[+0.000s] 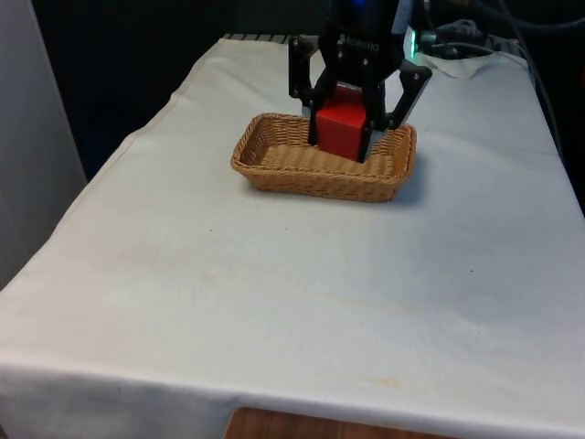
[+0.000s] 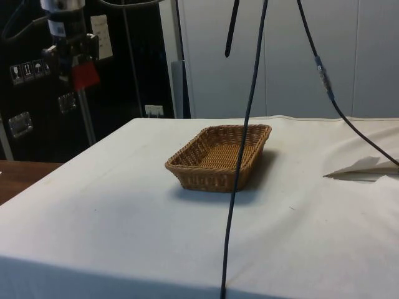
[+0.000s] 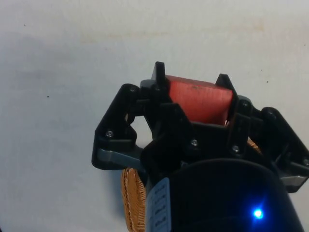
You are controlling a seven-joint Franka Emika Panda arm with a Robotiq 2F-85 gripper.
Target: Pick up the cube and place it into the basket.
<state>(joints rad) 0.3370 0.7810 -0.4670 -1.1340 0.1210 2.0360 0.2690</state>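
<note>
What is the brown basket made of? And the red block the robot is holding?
The basket looks like woven wicker or rattan: tan strands cross in rows and the rim is braided. It could also be woven plastic. The cube looks solid, with a matte red finish and flat, smooth faces, perhaps painted wood or plastic; the look leaves that open. The gripper clamps it.

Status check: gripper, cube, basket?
Black two-finger gripper shut on red cube, held high in side view. Woven wicker basket empty, not yet reached. Nothing in the way.
</note>
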